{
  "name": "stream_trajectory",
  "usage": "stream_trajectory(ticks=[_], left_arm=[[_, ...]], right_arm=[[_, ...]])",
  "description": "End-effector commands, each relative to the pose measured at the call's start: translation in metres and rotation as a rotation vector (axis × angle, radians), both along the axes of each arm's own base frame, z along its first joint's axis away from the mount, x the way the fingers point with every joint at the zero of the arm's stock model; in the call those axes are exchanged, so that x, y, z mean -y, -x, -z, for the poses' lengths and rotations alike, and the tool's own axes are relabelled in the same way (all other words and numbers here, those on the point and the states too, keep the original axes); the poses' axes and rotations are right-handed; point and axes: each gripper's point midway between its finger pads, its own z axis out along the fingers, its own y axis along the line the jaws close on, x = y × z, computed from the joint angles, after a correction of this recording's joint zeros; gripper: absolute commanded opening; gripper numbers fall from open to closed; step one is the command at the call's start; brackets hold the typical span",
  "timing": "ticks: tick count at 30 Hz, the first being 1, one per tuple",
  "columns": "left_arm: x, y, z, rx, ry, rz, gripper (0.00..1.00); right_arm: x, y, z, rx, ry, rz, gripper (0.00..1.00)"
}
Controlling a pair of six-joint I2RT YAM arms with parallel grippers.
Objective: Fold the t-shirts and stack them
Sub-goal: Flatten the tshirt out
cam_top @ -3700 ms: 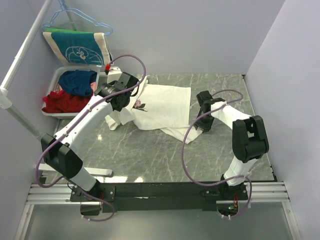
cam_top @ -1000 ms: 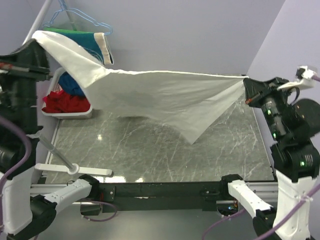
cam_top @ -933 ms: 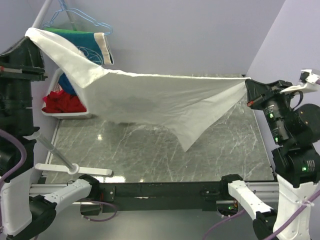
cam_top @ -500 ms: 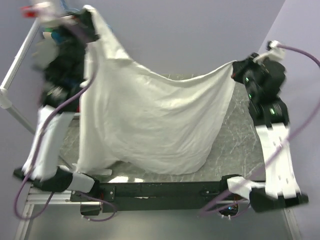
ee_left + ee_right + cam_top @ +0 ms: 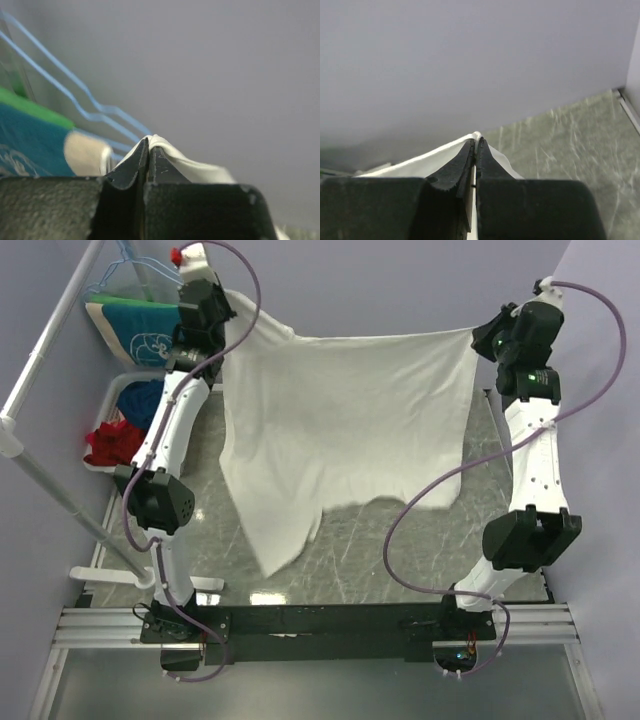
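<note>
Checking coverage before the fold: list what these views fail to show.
- Top view: the t-shirt shows only a plain side; any print is hidden.
- Top view: the table behind the hanging cloth is covered.
- Wrist views: left claw and right claw block all but a pinched edge.

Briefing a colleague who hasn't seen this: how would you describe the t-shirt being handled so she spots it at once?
Above the marble table, a t-shirt hangs spread wide, its top corners pinched high by the left gripper and the right gripper. Unlike the hung teal shirt and the red and blue clothes at left, it is plain cream-white.
</note>
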Motion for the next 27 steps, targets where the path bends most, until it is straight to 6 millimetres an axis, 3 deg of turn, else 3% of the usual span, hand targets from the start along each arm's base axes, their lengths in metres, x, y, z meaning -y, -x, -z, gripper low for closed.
stream_trajectory(ticks=[1, 3, 4, 5, 6, 7, 8, 9, 10, 11, 12, 14, 15, 17, 18, 24, 27], left_arm=[[-0.012, 0.091, -0.184, 0.438, 0.11, 0.06, 0.01], [-0.013, 0.113, -0.2, 0.463, 0.114, 0.086, 0.01], [-0.011, 0.121, -0.204, 0.467, 0.116, 0.107, 0.01], [-0.008, 0.122, -0.197, 0.444, 0.11, 0.117, 0.01], [-0.01, 0.144, -0.21, 0.469, 0.115, 0.13, 0.01], [-0.009, 0.152, -0.211, 0.467, 0.112, 0.14, 0.01], [-0.008, 0.155, -0.204, 0.446, 0.105, 0.145, 0.01], [-0.009, 0.178, -0.216, 0.462, 0.099, 0.156, 0.01], [-0.008, 0.184, -0.212, 0.449, 0.092, 0.159, 0.01], [-0.009, 0.195, -0.216, 0.453, 0.088, 0.156, 0.01], [-0.01, 0.22, -0.228, 0.48, 0.079, 0.164, 0.01], [-0.011, 0.24, -0.229, 0.47, 0.066, 0.166, 0.01], [-0.017, 0.268, -0.242, 0.507, 0.068, 0.165, 0.01], [-0.021, 0.284, -0.239, 0.51, 0.065, 0.169, 0.01], [-0.029, 0.308, -0.249, 0.548, 0.073, 0.169, 0.01], [-0.045, 0.347, -0.259, 0.597, 0.059, 0.158, 0.01], [-0.049, 0.349, -0.265, 0.606, 0.042, 0.135, 0.01]], right_arm=[[-0.01, 0.057, -0.12, 0.322, 0.033, -0.038, 0.0], [-0.011, 0.07, -0.115, 0.316, 0.044, -0.041, 0.0], [-0.013, 0.09, -0.128, 0.35, 0.055, -0.041, 0.0], [-0.014, 0.099, -0.129, 0.357, 0.059, -0.041, 0.0], [-0.015, 0.104, -0.117, 0.334, 0.057, -0.044, 0.0], [-0.018, 0.127, -0.129, 0.373, 0.069, -0.047, 0.0], [-0.02, 0.137, -0.13, 0.379, 0.074, -0.056, 0.0], [-0.022, 0.143, -0.12, 0.361, 0.073, -0.059, 0.0], [-0.025, 0.167, -0.13, 0.397, 0.083, -0.063, 0.0], [-0.027, 0.176, -0.129, 0.4, 0.088, -0.068, 0.0], [-0.029, 0.183, -0.121, 0.384, 0.091, -0.074, 0.0], [-0.033, 0.213, -0.13, 0.423, 0.103, -0.076, 0.0], [-0.033, 0.221, -0.127, 0.42, 0.104, -0.073, 0.0], [-0.036, 0.246, -0.138, 0.465, 0.113, -0.071, 0.0], [-0.037, 0.26, -0.144, 0.486, 0.116, -0.069, 0.0], [-0.039, 0.284, -0.172, 0.556, 0.117, -0.058, 0.0], [-0.04, 0.282, -0.184, 0.582, 0.109, -0.064, 0.0]])
